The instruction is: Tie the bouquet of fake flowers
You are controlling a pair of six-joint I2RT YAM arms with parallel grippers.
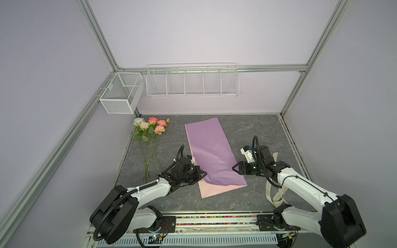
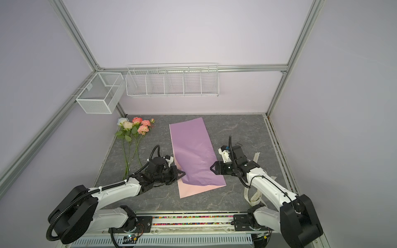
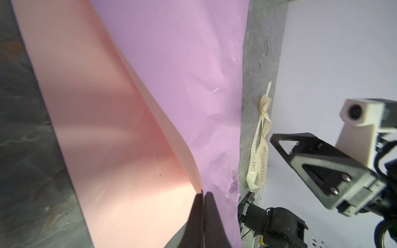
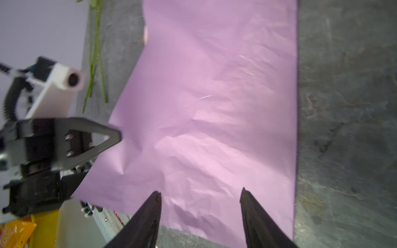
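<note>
The lilac wrapping paper [image 1: 211, 150] lies mid-table, its near left edge pinched and lifted in the clenched jaws of my left gripper [image 3: 203, 192]. I judge I am preparing the wrap, with no tying begun. The bouquet of fake flowers [image 1: 150, 131] lies flat left of the paper, well apart, so next it must come onto the sheet. Right of the paper my arm partly hides the cream ribbon [image 3: 261, 154], my right gripper [image 4: 200, 191] hovers with jaws spread and empty, and I cannot tell whether the pink is an underside or a second sheet.
</note>
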